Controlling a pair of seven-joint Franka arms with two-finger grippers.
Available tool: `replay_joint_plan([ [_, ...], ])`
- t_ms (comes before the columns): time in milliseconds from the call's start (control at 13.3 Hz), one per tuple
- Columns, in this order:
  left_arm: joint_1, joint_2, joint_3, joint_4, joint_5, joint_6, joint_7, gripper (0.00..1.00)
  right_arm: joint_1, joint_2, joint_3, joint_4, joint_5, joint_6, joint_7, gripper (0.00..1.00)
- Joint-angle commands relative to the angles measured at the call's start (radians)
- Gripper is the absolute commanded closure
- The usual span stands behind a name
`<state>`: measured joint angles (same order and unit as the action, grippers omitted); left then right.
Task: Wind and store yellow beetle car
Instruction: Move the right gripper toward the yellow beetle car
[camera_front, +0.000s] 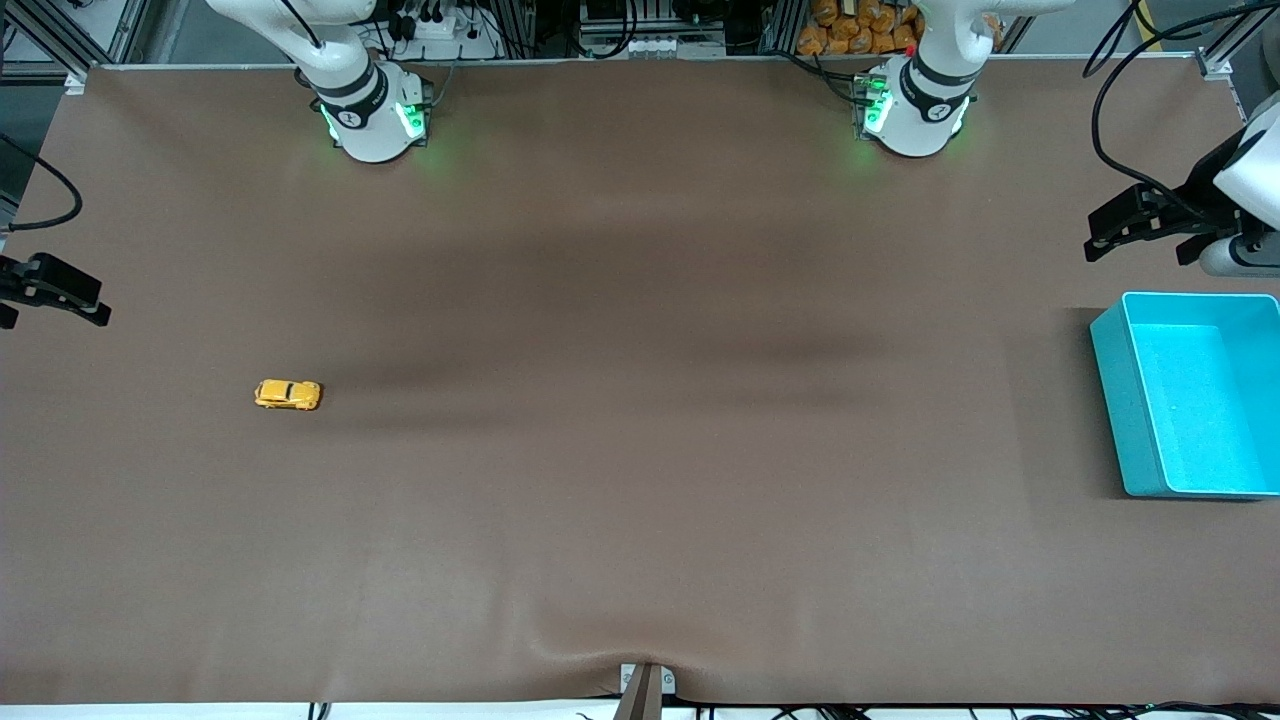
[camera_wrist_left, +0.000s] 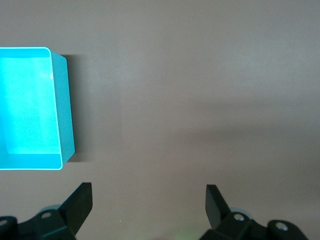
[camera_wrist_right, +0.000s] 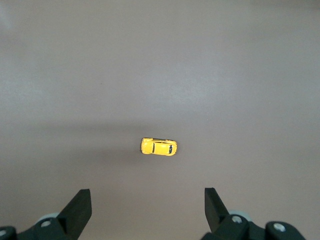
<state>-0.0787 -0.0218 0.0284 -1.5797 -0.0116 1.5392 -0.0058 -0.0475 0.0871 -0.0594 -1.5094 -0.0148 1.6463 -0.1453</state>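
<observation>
The yellow beetle car (camera_front: 288, 394) (camera_wrist_right: 158, 147) stands on its wheels on the brown table, toward the right arm's end. My right gripper (camera_front: 58, 298) (camera_wrist_right: 147, 197) hangs open over the table's edge at that end, well apart from the car, with nothing between its fingers. A turquoise bin (camera_front: 1120, 400) (camera_wrist_left: 62, 110) sits empty at the left arm's end of the table. My left gripper (camera_front: 1140, 238) (camera_wrist_left: 149, 195) hovers open over the table beside the bin, holding nothing.
A brown mat (camera_front: 640, 450) covers the whole table, with a slight wrinkle at the edge nearest the front camera. Both arm bases (camera_front: 370, 115) (camera_front: 915, 110) stand along the edge farthest from that camera. Cables hang near the left arm's end.
</observation>
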Motion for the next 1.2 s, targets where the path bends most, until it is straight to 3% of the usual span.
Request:
replay_joint_plan([
  [0, -0.001, 0.003, -0.001, 0.013, -0.004, 0.01, -0.014, 0.0, 0.006, 0.025, 0.001, 0.014, -0.002, -0.017, 0.026, 0.0],
  [527, 0.01, 0.006, 0.005, 0.015, -0.002, 0.012, 0.001, 0.0, -0.003, 0.043, 0.0, 0.008, -0.002, -0.058, 0.036, 0.0],
  [1129, 0.011, 0.008, 0.007, 0.013, -0.001, 0.012, 0.004, 0.0, -0.011, 0.117, -0.003, 0.006, -0.005, -0.08, 0.6, 0.0],
])
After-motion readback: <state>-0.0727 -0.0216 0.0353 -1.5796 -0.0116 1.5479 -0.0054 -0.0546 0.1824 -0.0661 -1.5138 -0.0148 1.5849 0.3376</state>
